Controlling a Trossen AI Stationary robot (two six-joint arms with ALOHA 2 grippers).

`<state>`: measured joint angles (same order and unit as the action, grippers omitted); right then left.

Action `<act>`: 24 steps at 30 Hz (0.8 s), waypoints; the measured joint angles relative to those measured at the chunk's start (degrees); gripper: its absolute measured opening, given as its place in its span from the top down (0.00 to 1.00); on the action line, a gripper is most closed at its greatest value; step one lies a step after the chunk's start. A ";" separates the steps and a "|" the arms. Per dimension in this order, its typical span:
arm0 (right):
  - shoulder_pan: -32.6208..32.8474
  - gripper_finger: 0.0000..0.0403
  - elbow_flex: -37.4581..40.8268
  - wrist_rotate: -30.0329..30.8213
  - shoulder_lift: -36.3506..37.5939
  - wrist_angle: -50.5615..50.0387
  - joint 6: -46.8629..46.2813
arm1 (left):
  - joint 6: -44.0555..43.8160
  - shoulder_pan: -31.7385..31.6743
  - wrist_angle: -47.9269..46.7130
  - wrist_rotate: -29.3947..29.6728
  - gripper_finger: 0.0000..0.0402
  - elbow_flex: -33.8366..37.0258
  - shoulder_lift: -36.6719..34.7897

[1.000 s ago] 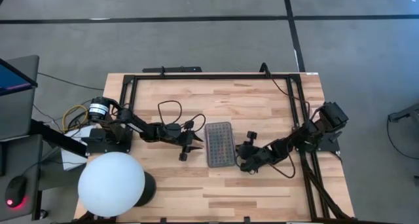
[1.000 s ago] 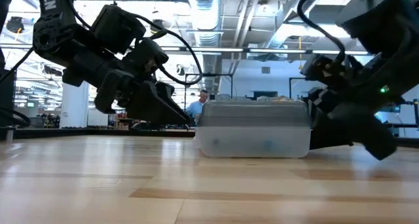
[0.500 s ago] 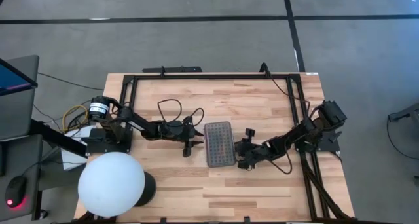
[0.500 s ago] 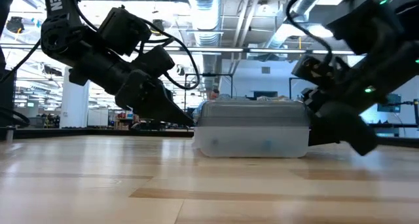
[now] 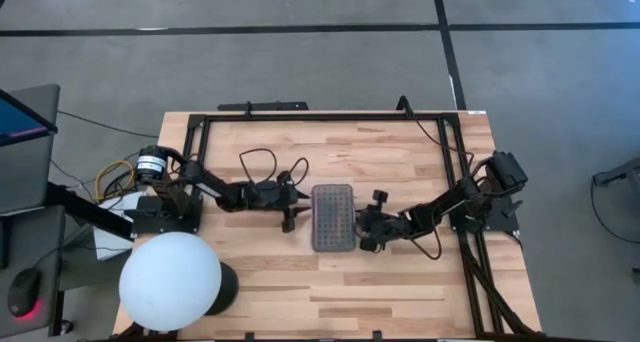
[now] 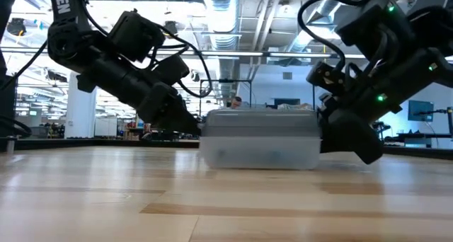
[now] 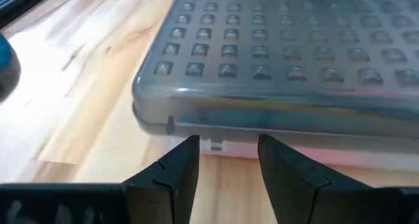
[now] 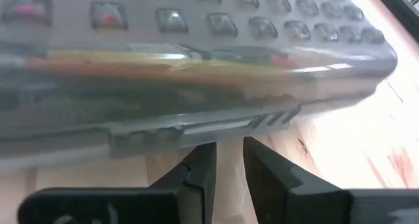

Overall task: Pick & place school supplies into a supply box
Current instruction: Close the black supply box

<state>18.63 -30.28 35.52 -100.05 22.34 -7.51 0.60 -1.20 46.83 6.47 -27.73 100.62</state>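
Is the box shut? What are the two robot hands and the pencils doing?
supply box: lid shut, flat on the table.
school supplies: inside the box, seen through its wall.
left tool: fingers apart, empty, tips at the box's side.
right tool: fingers slightly apart, empty, tips at the box's other side.

White globe lamp [image 5: 170, 281], black mouse [image 5: 22, 295], monitor corner [image 5: 22, 119] beside the table

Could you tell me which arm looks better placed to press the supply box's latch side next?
Probably the left. The left gripper sits open, fingers straddling a small tab on the supply box. The right gripper faces the opposite side, fingers nearly together.
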 joint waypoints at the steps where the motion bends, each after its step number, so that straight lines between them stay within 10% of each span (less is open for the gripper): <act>1: -0.02 0.82 0.00 0.09 0.00 0.25 0.31 | 0.00 -0.29 0.01 0.05 0.62 0.00 0.00; 24: -5.29 0.82 -0.04 -1.79 0.09 0.44 0.55 | 0.26 -2.63 -0.36 -0.02 0.62 0.00 0.00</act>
<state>13.34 -30.33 33.72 -99.96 22.78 -6.97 0.86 -3.82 46.47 6.45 -27.72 100.62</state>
